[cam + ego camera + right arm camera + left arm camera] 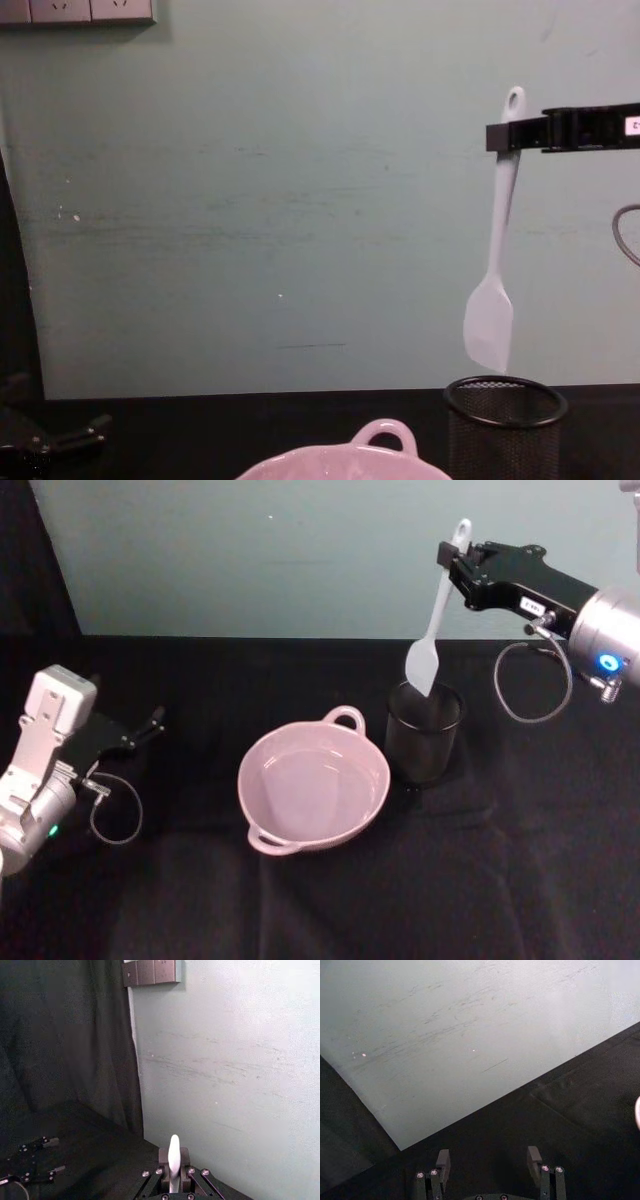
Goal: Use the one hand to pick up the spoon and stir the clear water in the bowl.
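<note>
Right pincer (456, 562) grips spoon (436, 628) handle, blade hanging above mesh cup (424, 738) right of bowl (376, 780); left pincer (152, 723) wide.

Illegible white label (531, 606) on right gripper (450, 562)

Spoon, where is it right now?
The spoon hangs blade-down from the right claw, on the right side in the chest view, its blade just above the mesh cup; the bowl sits to the cup's left.

Head looks down, chest looks level; both share the bowl (258, 780)
</note>
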